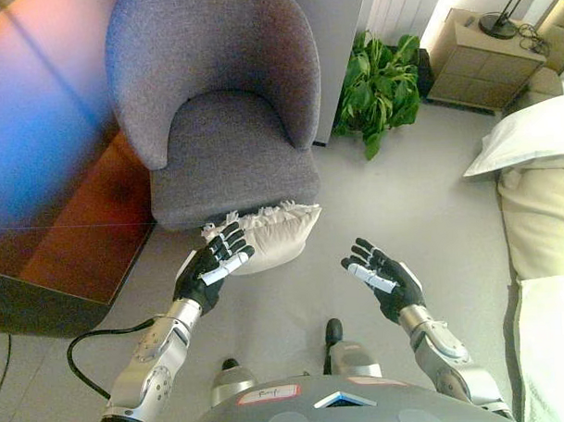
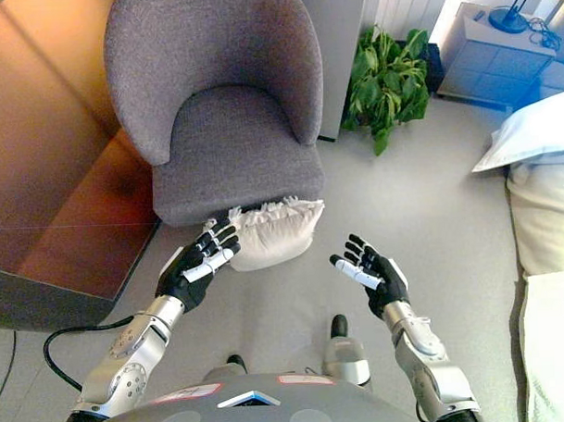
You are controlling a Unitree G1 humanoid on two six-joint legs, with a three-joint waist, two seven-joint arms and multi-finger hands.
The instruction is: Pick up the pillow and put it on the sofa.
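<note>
A: How do the robot's hands stand?
B: Left hand (image 1: 213, 266) spread wide, fingertips over the pillow (image 1: 269, 233), contact unclear; right hand (image 1: 381, 275) open, right of it, empty.
A: And the pillow?
B: On the floor against the grey armchair (image 1: 225, 120) front, its left end hidden by that hand.

A cream fringed pillow (image 1: 269, 234) lies on the grey floor (image 1: 421, 206), touching the front edge of a grey upholstered armchair (image 1: 225, 120). The left hand (image 1: 210, 265) hovers at the pillow's left end, fingers spread and straight. The right hand (image 1: 382, 275) hangs apart to the pillow's right, fingers extended. A leafy potted plant (image 1: 381, 85) stands beside the armchair, a wooden nightstand (image 1: 485, 63) beyond it, and a white bed pillow (image 1: 529, 133) at the right edge.
</note>
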